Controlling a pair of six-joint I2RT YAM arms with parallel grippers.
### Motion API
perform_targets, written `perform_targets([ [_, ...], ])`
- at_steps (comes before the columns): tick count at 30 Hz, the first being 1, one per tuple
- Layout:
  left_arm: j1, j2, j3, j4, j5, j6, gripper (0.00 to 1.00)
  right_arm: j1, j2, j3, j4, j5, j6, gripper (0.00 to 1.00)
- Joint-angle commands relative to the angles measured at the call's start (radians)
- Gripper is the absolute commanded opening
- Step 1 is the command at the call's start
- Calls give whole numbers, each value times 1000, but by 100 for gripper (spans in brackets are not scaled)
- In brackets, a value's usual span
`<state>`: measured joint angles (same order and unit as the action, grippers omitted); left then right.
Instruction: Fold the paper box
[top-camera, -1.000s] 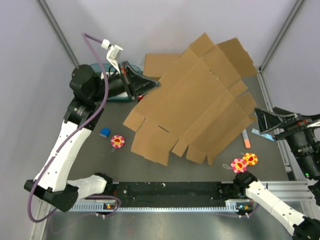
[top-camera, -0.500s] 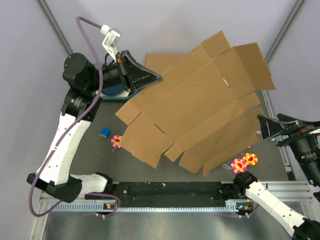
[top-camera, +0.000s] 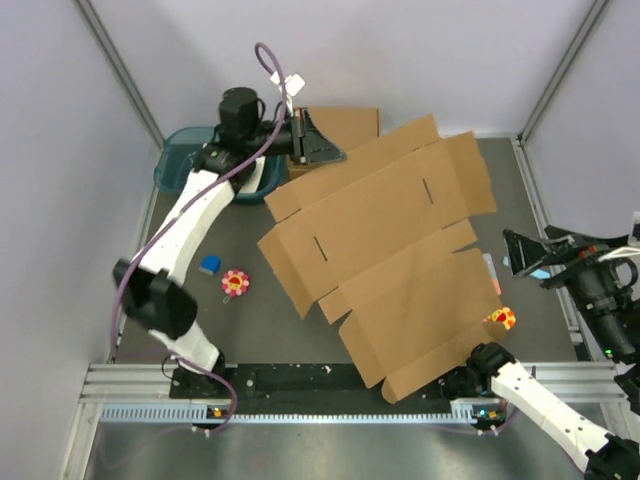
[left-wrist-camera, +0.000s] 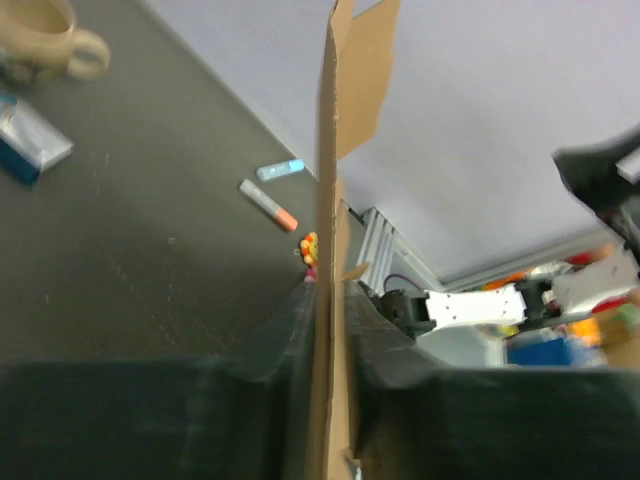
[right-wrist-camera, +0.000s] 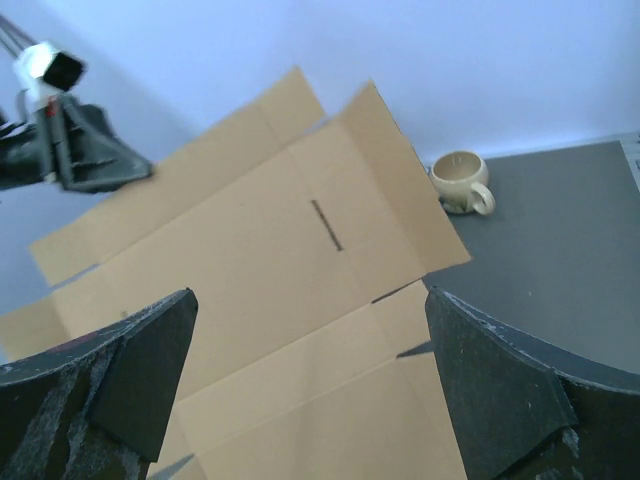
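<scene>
Swung round since a moment ago, the paper box (top-camera: 390, 250) now sprawls over the worktop (top-camera: 230, 330), long axis running from the left tool (top-camera: 335, 155) clenched on its far-left edge toward its near-right corner, with the released right tool (top-camera: 512, 253) beside its right edge.

Overhead and wrist views share paper box (top-camera: 400, 230).

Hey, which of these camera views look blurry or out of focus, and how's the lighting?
Top external view: sharp and evenly lit, no glare on the flat brown cardboard mailer. Left wrist view: soft throughout, with the left pincer dark and smeared around the mailer's edge. Right wrist view: mailer and cream mug fairly crisp, and the open right pincer has dark, sharp fingers.
</scene>
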<state>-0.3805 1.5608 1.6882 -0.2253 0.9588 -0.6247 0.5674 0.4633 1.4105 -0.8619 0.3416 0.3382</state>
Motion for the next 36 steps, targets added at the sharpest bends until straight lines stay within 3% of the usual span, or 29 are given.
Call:
perform_targets([
  [1, 66, 191, 172, 17, -35, -7, 43, 8, 37, -33, 1, 16, -30, 99],
  [3, 93, 255, 258, 6, -74, -29, 59, 8, 51, -48, 4, 17, -41, 99],
  [4, 101, 265, 281, -9, -100, -27, 77, 8, 52, -53, 4, 22, -45, 99],
  [5, 107, 269, 301, -23, -154, -23, 79, 9, 57, -61, 7, 20, -51, 99],
  [6, 118, 259, 323, -48, -191, -17, 97, 8, 67, -65, 11, 20, -53, 99],
  [7, 120, 245, 318, -52, -231, -1, 99, 8, 70, -70, 18, 22, -57, 99],
  [11, 89, 69, 208, -103, -519, 66, 99, 9, 80, -125, 61, 13, -53, 99],
  [12, 75, 21, 92, -106, -675, 63, 99, 9, 78, -139, 70, 10, -50, 99],
  [13, 59, -32, 20, -100, -763, 53, 99, 9, 75, -166, 89, 7, -42, 99],
  [14, 20, -136, -146, -101, -841, 28, 99, 9, 72, -180, 99, 8, -41, 99],
  [15, -7, -192, -238, -98, -1018, -43, 99, 8, 66, -194, 109, -1, -35, 99],
  [18, -144, -373, -569, -95, -1289, -226, 99, 8, 64, -246, 138, -15, -16, 99],
  [21, -247, -482, -807, -94, -1425, -404, 99, 8, 69, -272, 152, -39, -4, 99],
  [26, -262, -571, -990, -51, -1467, -520, 99, 8, 77, -303, 162, -62, 12, 99],
  [31, -261, -489, -1038, -6, -1439, -541, 99, 8, 78, -360, 181, -87, 42, 99],
  [36, -258, -397, -1090, 249, -1317, -462, 92, 9, 72, -390, 182, -96, 47, 99],
])
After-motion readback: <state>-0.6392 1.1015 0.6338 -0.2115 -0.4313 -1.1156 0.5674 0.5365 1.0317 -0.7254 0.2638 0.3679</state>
